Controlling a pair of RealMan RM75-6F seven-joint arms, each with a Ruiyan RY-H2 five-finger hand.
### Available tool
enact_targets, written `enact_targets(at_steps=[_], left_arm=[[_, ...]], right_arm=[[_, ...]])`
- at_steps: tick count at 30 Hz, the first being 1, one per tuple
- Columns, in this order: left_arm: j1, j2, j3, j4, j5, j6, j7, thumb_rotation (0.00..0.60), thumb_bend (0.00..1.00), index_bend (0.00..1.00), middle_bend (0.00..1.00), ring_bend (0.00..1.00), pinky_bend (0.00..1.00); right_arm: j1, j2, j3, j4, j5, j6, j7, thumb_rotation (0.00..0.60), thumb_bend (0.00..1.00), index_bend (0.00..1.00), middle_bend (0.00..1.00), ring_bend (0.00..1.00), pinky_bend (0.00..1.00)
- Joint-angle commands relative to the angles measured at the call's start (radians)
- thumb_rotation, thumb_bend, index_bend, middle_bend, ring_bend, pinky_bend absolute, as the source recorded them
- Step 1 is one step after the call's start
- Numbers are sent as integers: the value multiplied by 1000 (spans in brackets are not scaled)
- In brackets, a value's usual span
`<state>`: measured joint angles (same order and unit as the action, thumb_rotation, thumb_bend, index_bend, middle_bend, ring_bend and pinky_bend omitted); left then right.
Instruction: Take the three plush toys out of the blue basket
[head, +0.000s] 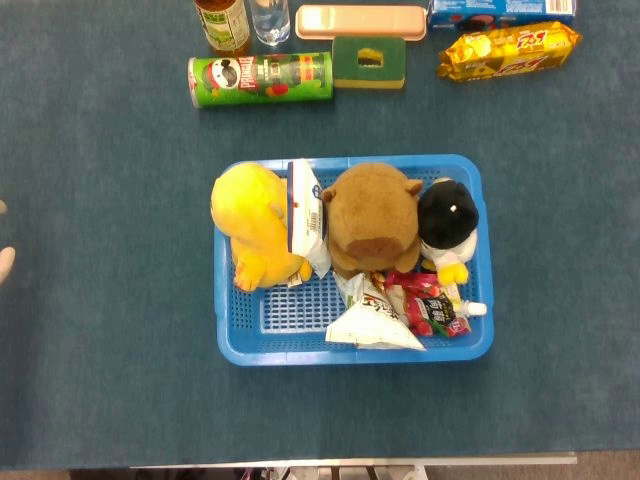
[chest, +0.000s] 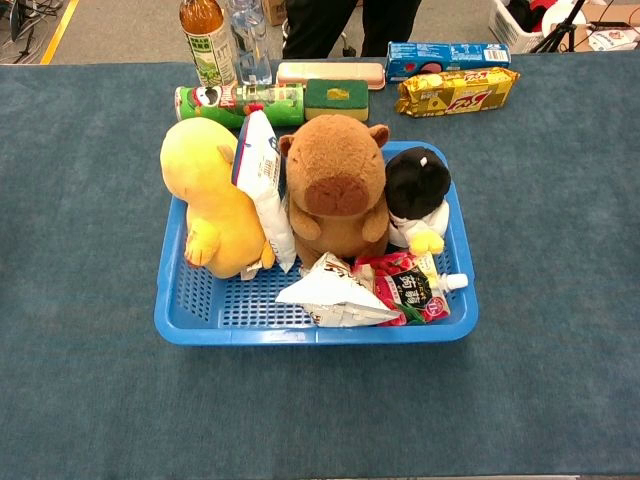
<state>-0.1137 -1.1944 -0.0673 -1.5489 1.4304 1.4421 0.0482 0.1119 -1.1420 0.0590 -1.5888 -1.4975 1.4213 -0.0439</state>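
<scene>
A blue basket sits mid-table. Three plush toys stand in its far half: a yellow one at the left, a brown capybara in the middle, and a small black-and-white penguin at the right. At the left edge of the head view only pale fingertips of my left hand show, far from the basket; their pose is unclear. My right hand is in neither view.
The basket also holds a white-blue packet between the yellow and brown toys, a white snack bag and a red pouch. Along the far edge lie a green chips can, bottles, a green sponge and a yellow snack bag.
</scene>
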Motion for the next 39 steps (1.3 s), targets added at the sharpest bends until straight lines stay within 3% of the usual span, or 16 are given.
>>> enact_targets(at_steps=[1, 19, 26, 39], left_arm=[[10, 3, 3, -8, -1, 13, 5, 600, 250, 401, 185, 285, 513], [27, -11, 6, 0, -28, 13, 7, 600, 250, 411, 114, 285, 520], [20, -11, 9, 10, -22, -2, -4, 600, 250, 411, 111, 285, 520], [31, -8, 5, 19, -35, 4, -27, 600, 249, 411, 110, 285, 520]], right_arm=[[9, -3, 0, 7, 1, -14, -1, 600, 164, 147, 232, 181, 445], [42, 12, 7, 6, -1, -55, 91, 600, 113, 147, 232, 181, 445], [84, 34, 8, -33, -69, -69, 152, 600, 3, 147, 232, 181, 445], [213, 78, 9, -131, -172, -180, 175, 600, 0, 147, 232, 181, 445]])
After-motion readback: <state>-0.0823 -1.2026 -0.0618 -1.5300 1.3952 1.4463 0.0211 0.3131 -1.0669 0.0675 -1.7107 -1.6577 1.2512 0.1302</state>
